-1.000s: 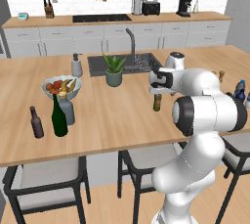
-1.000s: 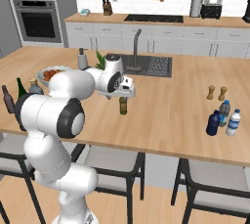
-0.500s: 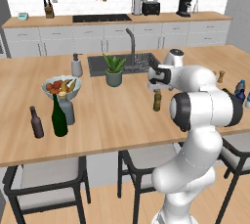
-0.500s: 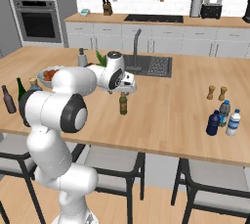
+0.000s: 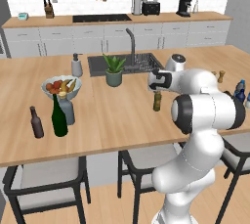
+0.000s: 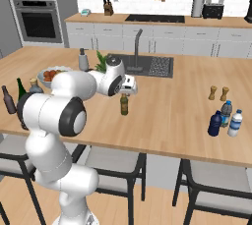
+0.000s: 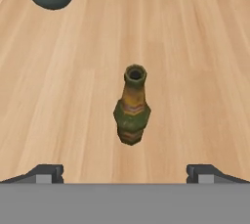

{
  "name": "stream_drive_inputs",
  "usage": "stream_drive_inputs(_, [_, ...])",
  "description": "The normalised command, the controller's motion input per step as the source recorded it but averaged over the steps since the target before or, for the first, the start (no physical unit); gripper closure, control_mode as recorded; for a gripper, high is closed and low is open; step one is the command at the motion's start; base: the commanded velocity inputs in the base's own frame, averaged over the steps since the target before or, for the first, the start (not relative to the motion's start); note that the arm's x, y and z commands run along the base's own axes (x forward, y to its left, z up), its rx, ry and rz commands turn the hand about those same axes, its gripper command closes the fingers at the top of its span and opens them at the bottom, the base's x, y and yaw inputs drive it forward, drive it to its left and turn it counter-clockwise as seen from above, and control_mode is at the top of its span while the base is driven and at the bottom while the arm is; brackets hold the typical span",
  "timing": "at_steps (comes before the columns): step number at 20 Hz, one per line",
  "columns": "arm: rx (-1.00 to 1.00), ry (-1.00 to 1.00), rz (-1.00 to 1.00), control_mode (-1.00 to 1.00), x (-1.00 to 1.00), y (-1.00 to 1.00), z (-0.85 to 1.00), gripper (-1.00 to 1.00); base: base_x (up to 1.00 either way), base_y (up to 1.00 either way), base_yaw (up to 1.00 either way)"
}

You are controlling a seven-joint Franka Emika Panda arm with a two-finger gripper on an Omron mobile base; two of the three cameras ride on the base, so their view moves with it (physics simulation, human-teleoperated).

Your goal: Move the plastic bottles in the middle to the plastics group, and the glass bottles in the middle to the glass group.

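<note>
I have the hand [image 7: 125,174] poised above the beer bottle [image 7: 132,105], its two tips spread wide at the lower left and lower right of the hand view with nothing between them: released, holding nothing. The beer bottle stands upright on the bench [image 5: 112,115], alone near the centre of both base views, and in the hand view I see its open neck and side at a slant, so its long axis is tilted to the hand's line of approach. It sits midway between the tips and a little up the frame from them. I judge the coming move is a descent to the bottle, then a squeeze. The glass group, brown bottle [image 5: 35,122] and flask [image 5: 67,110], waits at the left of the left base view beside the green wine bottle [image 5: 59,118].
</note>
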Motion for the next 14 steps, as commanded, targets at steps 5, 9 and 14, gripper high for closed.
stream_drive_inputs(5, [0.00, 0.03, 0.00, -1.00, 0.25, -0.07, -0.10, -1.00, 0.00, 0.00, 0.00])
stream_drive_inputs(9, [0.00, 0.02, 0.00, -1.00, 0.28, -0.08, -0.07, -1.00, 0.00, 0.00, 0.00])
stream_drive_inputs(14, [0.00, 0.02, 0.00, -1.00, 0.17, -0.04, -0.01, -1.00, 0.00, 0.00, 0.00])
